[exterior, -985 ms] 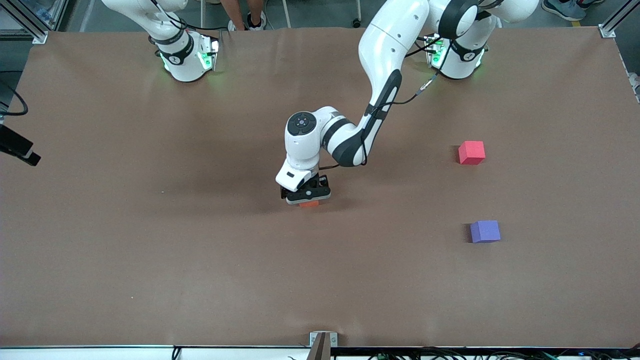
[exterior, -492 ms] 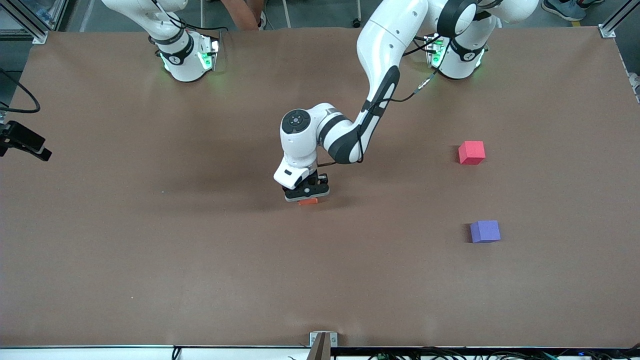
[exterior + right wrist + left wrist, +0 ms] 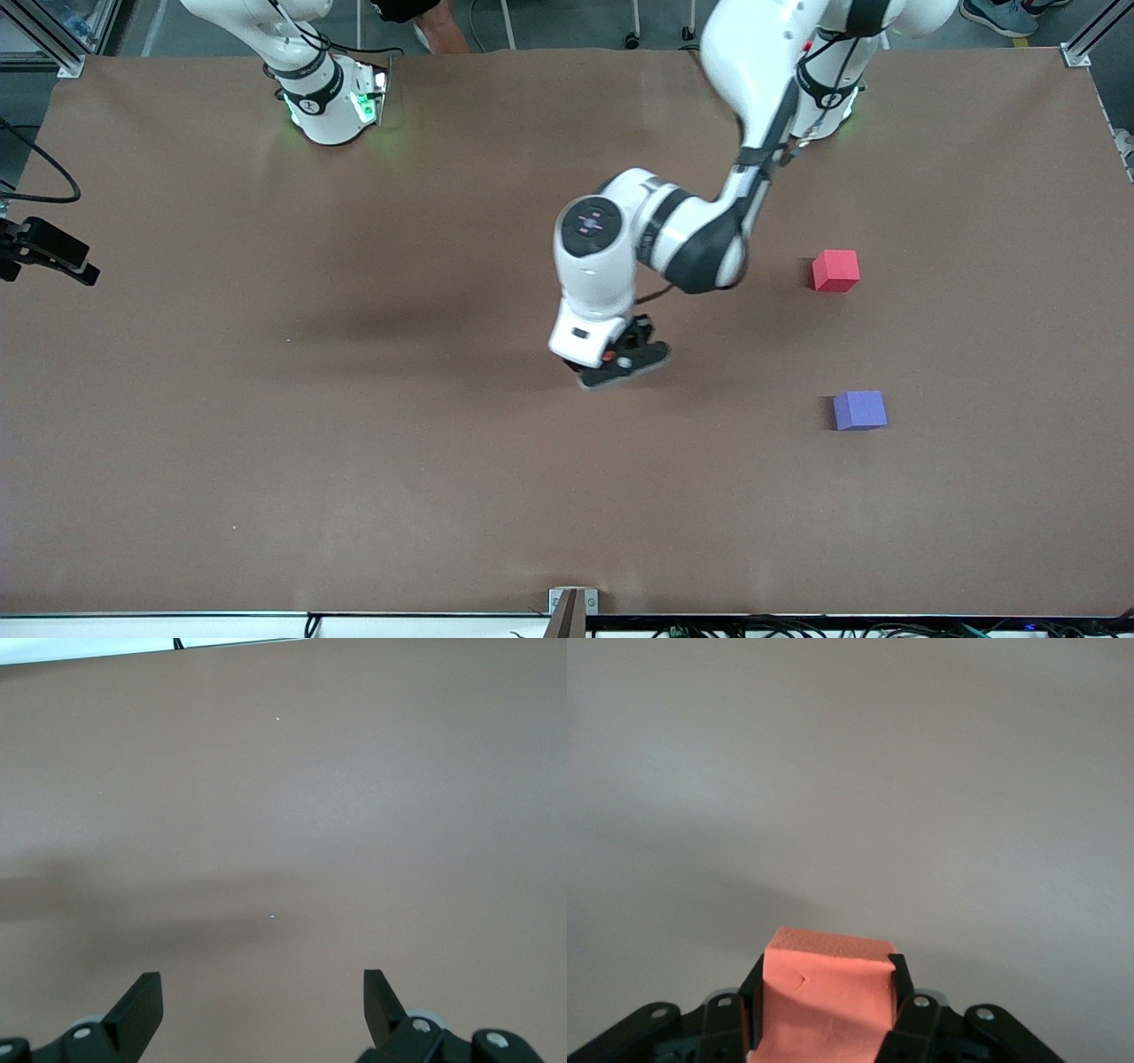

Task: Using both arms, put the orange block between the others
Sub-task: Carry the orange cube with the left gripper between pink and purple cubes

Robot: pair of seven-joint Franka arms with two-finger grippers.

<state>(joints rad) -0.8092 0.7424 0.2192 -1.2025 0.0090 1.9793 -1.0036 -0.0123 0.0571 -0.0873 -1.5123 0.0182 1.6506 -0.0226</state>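
My left gripper (image 3: 828, 977) is shut on the orange block (image 3: 824, 1001), whose sides are pinched between the two black fingers. In the front view the left gripper (image 3: 620, 368) hangs over the middle of the table, and the hand hides nearly all of the block. The others rest on the table toward the left arm's end: a pinkish-red cube (image 3: 835, 270) and a purple-blue cube (image 3: 859, 410), which is nearer the front camera. A gap of bare table separates them. My right gripper (image 3: 259, 992) is open over bare table with nothing between its fingers; that arm waits.
The brown table (image 3: 266, 443) runs wide on every side of the left hand. Both arm bases stand along the edge farthest from the front camera. A small metal bracket (image 3: 571, 602) sits at the edge nearest that camera.
My left gripper shut on the orange block, lifted it off the table and carried it toward the left arm's end, closer to the two cubes. The right gripper stayed open.
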